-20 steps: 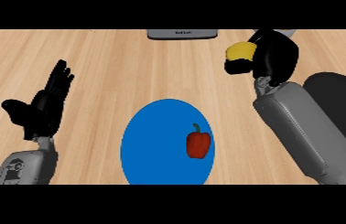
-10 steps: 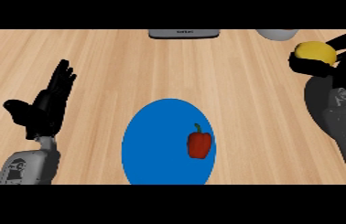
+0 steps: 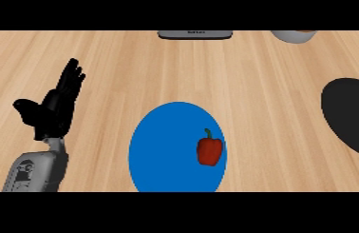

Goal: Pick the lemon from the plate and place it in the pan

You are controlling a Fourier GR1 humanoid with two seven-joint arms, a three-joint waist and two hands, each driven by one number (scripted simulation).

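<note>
The plate (image 3: 165,151) lay on the table (image 3: 231,70) at the near edge, with a pepper (image 3: 210,151) on its right part. The left hand (image 3: 52,111) stood left of the plate, apart from it. The pan (image 3: 344,113) lay right of the plate, cut off by the view's edge. At the far edge sat a flat device (image 3: 195,34), with a round vessel (image 3: 294,35) to its right.

Single view, taken from head height and aimed steeply down at the wooden tabletop (image 3: 210,70). Framing is close: no tabletop edge is seen. At the top of the frame a grey object (image 3: 195,34) and a pale bowl (image 3: 294,35) are clipped. The blue plate (image 3: 161,146) is cropped at the bottom, a dark rounded shape (image 3: 344,113) at the right. The left hand (image 3: 56,108) is seen entering from the lower left.
</note>
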